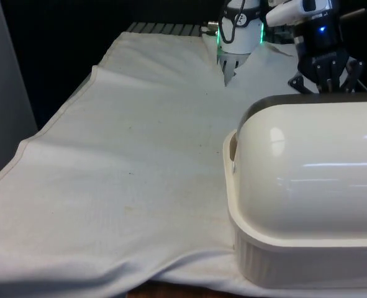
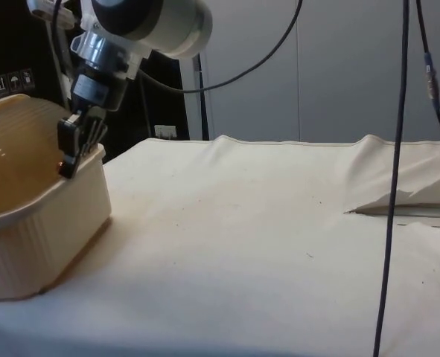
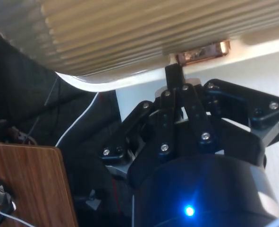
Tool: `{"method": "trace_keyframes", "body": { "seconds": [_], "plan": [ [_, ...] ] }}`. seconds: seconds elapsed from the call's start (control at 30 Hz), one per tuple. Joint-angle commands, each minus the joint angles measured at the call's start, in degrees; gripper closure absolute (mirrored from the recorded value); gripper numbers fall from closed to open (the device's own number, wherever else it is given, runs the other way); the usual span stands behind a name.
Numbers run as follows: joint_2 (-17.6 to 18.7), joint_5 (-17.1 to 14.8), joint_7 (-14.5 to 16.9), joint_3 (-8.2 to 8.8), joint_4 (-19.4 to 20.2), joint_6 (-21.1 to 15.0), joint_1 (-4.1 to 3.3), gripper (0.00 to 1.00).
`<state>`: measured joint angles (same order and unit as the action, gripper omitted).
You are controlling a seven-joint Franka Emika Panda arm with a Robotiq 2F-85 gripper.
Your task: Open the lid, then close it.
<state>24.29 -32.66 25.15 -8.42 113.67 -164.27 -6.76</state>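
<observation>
A cream bread box stands at the front view's right with its smooth domed back to that camera. Its ribbed roll lid curves down to the box's front rim. In the wrist view a small copper handle sits at the lower edge of the lid, right against the cream rim. My black gripper hangs at that rim. Its fingers are pressed together, and their tips lie just short of the handle's end, with nothing between them. In the front view the gripper stands behind the box's top.
White cloth covers the table, with a wide flat stretch beside the box. A fold in the cloth rises at the side view's right. Black cables hang down in front of the side camera.
</observation>
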Motion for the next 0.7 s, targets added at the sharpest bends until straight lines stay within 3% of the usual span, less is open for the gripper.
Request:
{"method": "trace_keyframes", "body": {
  "seconds": [0.0, 0.5, 0.67],
  "plan": [
    [-0.2, -0.4, 0.2, -0.34, -0.5, 0.0, 0.23, 1.00],
    [-2.6, 0.0, 0.0, 0.00, -0.7, 0.1, 0.00, 1.00],
    [-3.3, -0.5, 0.3, -0.40, -1.7, 0.1, 0.29, 1.00]
  ]
}}
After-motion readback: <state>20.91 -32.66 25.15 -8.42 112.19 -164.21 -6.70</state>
